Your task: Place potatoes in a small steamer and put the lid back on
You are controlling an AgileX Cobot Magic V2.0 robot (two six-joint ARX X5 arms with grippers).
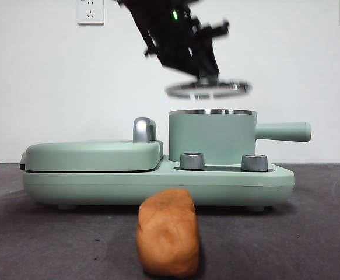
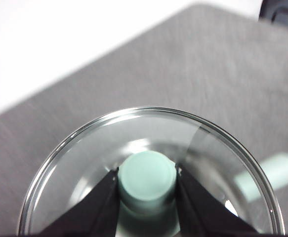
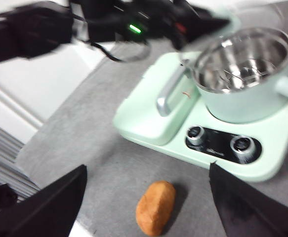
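One potato (image 1: 168,232): front view, on the desk by its near edge, before the cooker (image 1: 158,178).
Lid (image 1: 207,88): in the air above the open steamer (image 1: 211,136), apart from it.
Left gripper (image 2: 147,183): left wrist view, clamped on the lid's knob (image 2: 147,177).
Right gripper (image 3: 146,197): right wrist view, jaws wide apart above the potato (image 3: 156,207).

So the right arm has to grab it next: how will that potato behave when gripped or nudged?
The potato is oblong with rounded sides, lying lengthwise on the table, so a sideways nudge would probably roll it. Its skin looks smooth and slightly dimpled, so the jaws might slip. It seems solid, likely stiff rather than squashy.
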